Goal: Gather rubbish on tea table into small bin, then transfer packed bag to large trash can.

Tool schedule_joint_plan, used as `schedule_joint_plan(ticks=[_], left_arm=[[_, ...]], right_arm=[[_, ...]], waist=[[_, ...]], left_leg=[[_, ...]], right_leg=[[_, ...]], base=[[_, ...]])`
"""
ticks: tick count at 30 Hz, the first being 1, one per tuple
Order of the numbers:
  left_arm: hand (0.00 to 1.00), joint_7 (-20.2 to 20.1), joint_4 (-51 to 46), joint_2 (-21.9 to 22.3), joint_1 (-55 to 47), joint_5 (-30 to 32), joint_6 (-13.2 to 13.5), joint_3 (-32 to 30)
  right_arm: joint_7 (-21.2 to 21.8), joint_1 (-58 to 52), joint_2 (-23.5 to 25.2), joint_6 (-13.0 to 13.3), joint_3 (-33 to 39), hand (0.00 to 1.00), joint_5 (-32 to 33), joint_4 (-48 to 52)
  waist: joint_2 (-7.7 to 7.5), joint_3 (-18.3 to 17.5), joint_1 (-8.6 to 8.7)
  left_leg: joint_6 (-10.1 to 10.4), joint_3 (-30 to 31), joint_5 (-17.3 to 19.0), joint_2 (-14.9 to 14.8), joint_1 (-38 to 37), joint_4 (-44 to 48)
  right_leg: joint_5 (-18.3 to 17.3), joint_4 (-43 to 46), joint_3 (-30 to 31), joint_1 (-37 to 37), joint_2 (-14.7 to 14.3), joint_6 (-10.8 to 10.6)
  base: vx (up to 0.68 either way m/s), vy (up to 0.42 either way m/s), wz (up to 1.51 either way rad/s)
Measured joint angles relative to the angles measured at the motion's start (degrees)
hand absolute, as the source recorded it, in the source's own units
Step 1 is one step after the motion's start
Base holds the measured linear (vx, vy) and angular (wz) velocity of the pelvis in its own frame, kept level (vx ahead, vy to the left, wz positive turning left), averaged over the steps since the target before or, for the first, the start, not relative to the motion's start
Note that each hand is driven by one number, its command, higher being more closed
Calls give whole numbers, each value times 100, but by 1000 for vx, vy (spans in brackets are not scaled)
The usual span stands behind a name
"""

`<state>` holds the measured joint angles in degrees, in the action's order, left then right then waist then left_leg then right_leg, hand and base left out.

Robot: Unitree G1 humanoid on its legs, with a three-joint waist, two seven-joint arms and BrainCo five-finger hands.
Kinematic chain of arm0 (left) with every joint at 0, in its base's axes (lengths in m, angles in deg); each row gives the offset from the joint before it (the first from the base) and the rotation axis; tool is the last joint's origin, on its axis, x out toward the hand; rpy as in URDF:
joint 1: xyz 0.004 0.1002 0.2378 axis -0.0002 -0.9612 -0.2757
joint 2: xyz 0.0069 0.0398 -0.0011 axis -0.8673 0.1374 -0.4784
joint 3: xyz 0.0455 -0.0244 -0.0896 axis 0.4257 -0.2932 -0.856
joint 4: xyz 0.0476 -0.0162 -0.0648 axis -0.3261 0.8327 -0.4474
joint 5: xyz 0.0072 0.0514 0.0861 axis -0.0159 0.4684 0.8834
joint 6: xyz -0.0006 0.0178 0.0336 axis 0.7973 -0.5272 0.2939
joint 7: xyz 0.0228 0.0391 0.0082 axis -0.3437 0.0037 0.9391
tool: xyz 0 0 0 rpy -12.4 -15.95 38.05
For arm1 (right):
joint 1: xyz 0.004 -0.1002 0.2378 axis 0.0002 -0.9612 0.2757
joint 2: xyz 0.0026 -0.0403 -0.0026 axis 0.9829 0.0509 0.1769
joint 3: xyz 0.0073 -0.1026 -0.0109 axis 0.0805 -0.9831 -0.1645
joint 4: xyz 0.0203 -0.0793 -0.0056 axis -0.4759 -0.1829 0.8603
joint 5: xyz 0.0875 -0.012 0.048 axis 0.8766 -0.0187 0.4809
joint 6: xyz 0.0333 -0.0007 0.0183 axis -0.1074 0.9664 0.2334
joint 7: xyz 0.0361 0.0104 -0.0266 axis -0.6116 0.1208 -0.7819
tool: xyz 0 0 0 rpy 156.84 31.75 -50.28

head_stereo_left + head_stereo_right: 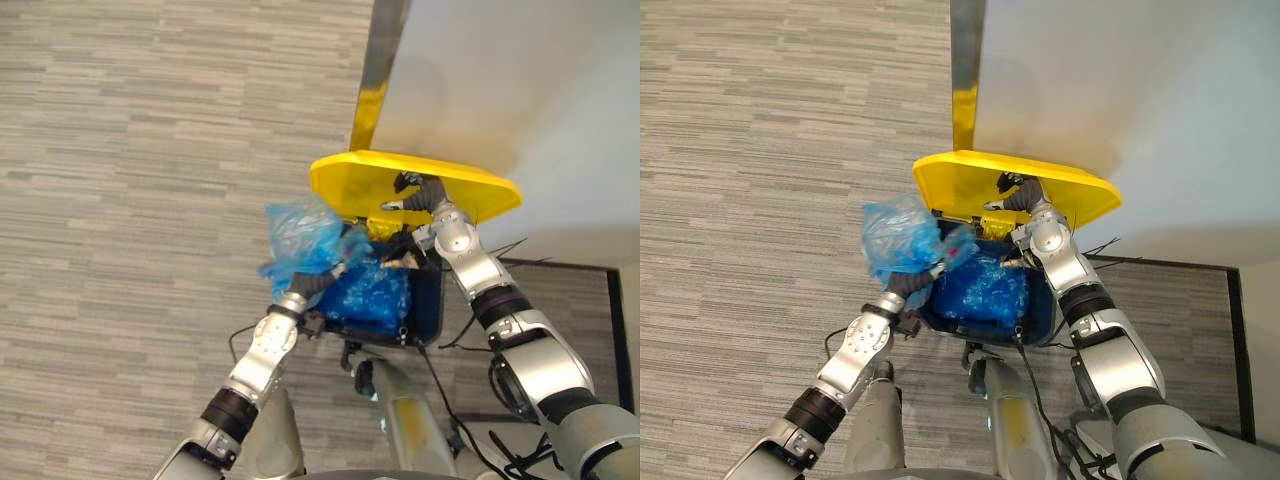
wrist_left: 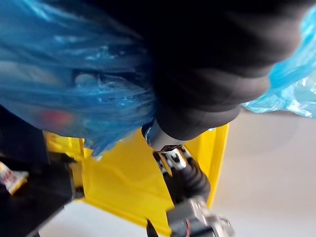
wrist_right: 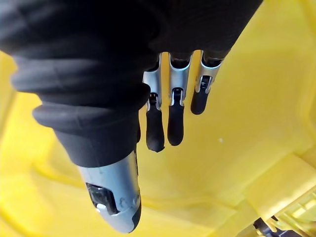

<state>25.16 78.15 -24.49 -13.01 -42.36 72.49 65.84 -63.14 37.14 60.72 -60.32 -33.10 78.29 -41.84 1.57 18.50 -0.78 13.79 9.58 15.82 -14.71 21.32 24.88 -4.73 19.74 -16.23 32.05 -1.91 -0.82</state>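
The large trash can [image 1: 431, 312] is a dark bin with a blue liner [image 1: 372, 295], and its yellow lid [image 1: 470, 186] is tipped up. My right hand [image 1: 414, 196] rests against the lid's underside with straight fingers [image 3: 171, 118] on the yellow plastic [image 3: 247, 148]. A packed blue bag [image 1: 300, 236] hangs just outside the can's left rim. My left hand [image 1: 325, 282] is curled on its lower part. In the left wrist view the blue bag [image 2: 74, 74] bulges beside the wrist cover, with the lid [image 2: 123, 182] and my right hand [image 2: 190, 185] beyond it.
Grey striped carpet [image 1: 130, 200] spreads to the left of the can. A pale wall [image 1: 520, 80] with a metal strip [image 1: 380, 70] stands behind it. A dark frame [image 1: 612, 300] lies on the floor at the right. A small wrapper [image 2: 10, 177] shows inside the can.
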Motion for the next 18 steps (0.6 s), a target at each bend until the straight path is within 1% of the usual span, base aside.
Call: schedule_joint_plan(ticks=[1, 5, 7, 9, 10, 13, 15, 16, 18], left_arm=[[100, -22, -131, 7, 67, -58, 6, 177], [100, -87, -379, 73, 330, -106, 48, 614], [100, -75, -386, 192, 470, -105, 48, 619], [100, -51, -373, 243, 636, -101, 48, 637], [100, -40, -333, 240, 697, -99, 48, 669], [100, 65, 457, 281, 1119, -31, 85, 654], [100, 170, 1282, 283, 1444, 59, 30, 583], [100, 191, 1487, 294, 1522, 94, 24, 550], [100, 336, 2270, 382, 1898, 320, -58, 245]], right_arm=[[0, 51, 0, -1, -15, 0, -1, 0], [7, 207, -43, -13, -193, 0, -8, -1], [13, 318, -52, -13, -267, 0, -13, -1], [17, 475, -55, -13, -270, 0, -26, -1], [17, 501, -71, -13, -270, 0, -26, -1], [17, 668, -132, -13, -295, 0, -54, -3], [18, 874, -208, -13, -439, 0, -56, -3], [18, 925, -231, -13, -445, 0, -56, -3], [17, 1138, -306, -15, -456, 0, -54, -2]], waist=[[3, 31, -9], [9, 52, 45], [11, 121, 91], [14, 240, 170], [11, 271, 180], [-6, 441, 271], [-15, 658, 361], [-14, 713, 375], [-18, 835, 431]], left_leg=[[-5, -51, 0, 34, 9, -6], [-10, -188, -3, 76, -58, -91], [-24, -248, 2, 96, -89, -98], [-50, -269, -9, 126, -99, -104], [-51, -274, -9, 137, -105, -106], [-53, -299, -10, 181, -69, -84], [-119, -334, -42, 227, -51, -78], [-137, -336, -52, 245, -41, -79], [-174, -344, -37, 283, 199, 32]], right_leg=[[44, -10, 59, 0, 10, 38], [114, -92, 160, 0, 33, 81], [151, -94, 214, -1, 39, 136], [165, -96, 227, -2, 69, 131], [167, -99, 230, -2, 81, 131], [222, -175, 254, -2, 114, 74], [275, -216, 284, 0, 151, 29], [289, -231, 291, 10, 162, 24], [430, -370, 314, 161, 174, -3]], base=[[-40, 62, -18], [-4, 48, -12], [6, 41, -11], [-8, 39, -4], [-20, 31, 0], [-39, 37, -1], [-56, 42, -1], [-62, 33, -2], [-72, 40, -5]])
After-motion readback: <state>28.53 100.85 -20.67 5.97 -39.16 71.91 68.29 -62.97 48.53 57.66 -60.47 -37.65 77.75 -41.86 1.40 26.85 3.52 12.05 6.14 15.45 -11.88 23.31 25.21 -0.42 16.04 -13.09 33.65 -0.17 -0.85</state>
